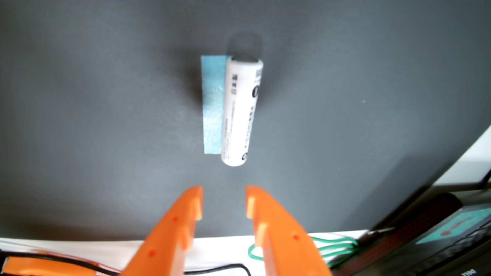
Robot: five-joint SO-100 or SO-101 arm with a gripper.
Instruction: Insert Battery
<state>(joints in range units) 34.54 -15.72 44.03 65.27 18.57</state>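
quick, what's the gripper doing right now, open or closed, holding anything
Gripper: open, holding nothing; the white battery lies on the dark mat ahead of its fingertips, beside blue tape.

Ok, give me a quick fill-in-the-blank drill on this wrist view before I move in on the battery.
1. The white cylindrical battery lies on a dark ____ mat.
2. The strip of tape along the battery's left side in the wrist view is ____.
3. The orange two-finger gripper is ____, with nothing between its fingers.
4. The wire loop near the lower right is ____.

Missing words: grey; blue; open; green
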